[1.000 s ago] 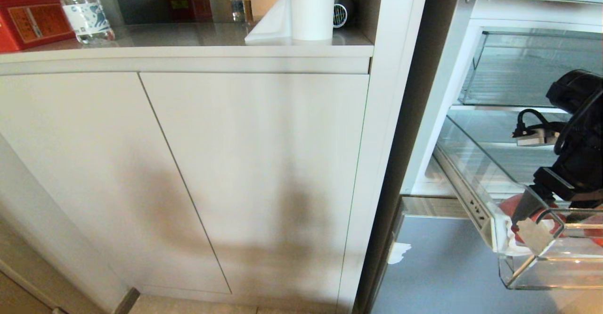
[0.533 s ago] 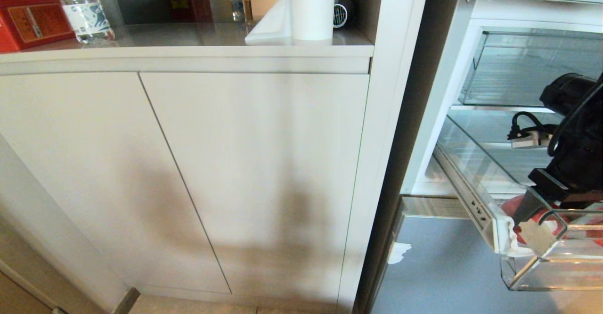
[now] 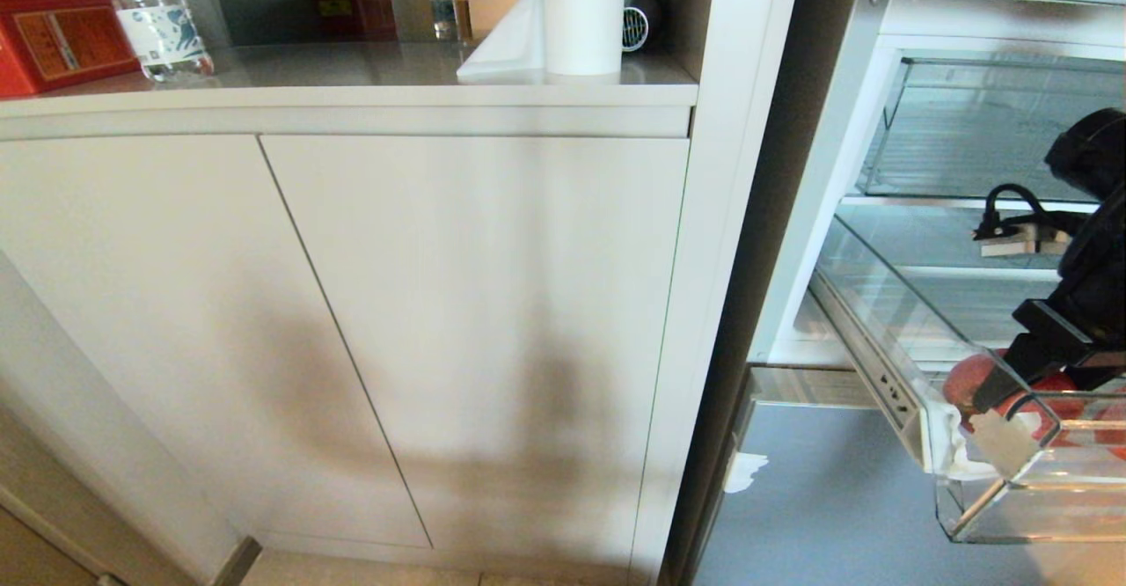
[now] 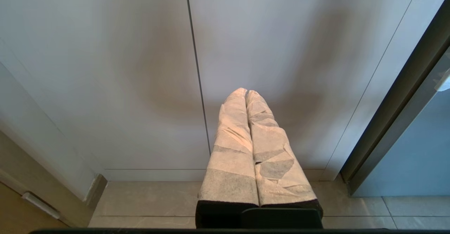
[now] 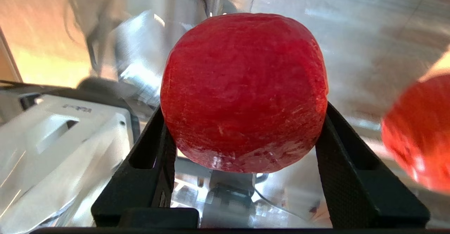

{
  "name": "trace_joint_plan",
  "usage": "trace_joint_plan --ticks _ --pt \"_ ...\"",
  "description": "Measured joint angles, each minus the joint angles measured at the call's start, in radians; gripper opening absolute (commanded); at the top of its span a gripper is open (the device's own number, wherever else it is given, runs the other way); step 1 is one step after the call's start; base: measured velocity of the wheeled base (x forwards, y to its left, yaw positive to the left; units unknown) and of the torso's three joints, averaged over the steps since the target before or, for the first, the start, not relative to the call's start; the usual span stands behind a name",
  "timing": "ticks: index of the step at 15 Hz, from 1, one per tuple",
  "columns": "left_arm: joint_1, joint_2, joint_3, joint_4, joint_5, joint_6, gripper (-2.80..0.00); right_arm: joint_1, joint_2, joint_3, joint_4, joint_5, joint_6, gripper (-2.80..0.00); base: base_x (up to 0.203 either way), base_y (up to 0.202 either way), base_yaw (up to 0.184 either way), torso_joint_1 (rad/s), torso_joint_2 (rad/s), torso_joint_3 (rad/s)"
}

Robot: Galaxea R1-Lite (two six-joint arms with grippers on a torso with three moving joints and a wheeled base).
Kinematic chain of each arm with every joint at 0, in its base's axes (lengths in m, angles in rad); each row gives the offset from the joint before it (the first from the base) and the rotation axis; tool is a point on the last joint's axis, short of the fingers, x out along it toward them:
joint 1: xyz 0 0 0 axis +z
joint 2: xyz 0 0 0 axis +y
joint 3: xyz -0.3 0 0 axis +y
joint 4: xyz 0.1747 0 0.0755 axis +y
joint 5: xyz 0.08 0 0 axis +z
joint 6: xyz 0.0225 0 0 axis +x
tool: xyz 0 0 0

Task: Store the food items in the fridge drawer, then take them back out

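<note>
A roundish red food item sits between the black fingers of my right gripper, which press on both its sides; the gripper is shut on it. In the head view this food item shows just inside the front corner of the pulled-out clear fridge drawer, with the right gripper reaching down into it. A second red lump lies beside it in the drawer. My left gripper, with taped fingers pressed together and holding nothing, hangs parked in front of the cabinet doors.
A shorter clear bin sits above the drawer in the open fridge. Left of the fridge stands a white cabinet; its counter carries a paper towel roll, a water bottle and a red box. A grey panel lies below the drawer.
The right gripper's fingers have come in against the red food item, and the wrist has shifted slightly up and to the right. The left arm is still.
</note>
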Motion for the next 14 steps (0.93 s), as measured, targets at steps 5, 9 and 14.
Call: trace_joint_plan --ticks 5,9,14 --pt "0.000 0.000 0.000 0.000 0.000 0.000 -2.80 -0.005 -0.231 0.000 -0.037 0.026 0.006 -2.80 0.000 0.000 0.000 0.000 0.00 0.000" --pt "0.000 0.000 0.000 0.000 0.000 0.000 -2.80 -0.006 -0.453 0.067 -0.080 0.034 0.034 -2.80 0.000 0.000 0.000 0.000 0.00 0.000" --pt "0.000 0.000 0.000 0.000 0.000 0.000 -2.80 -0.009 -0.776 0.351 -0.429 -0.014 0.154 -2.80 0.000 0.000 0.000 0.000 0.00 0.000"
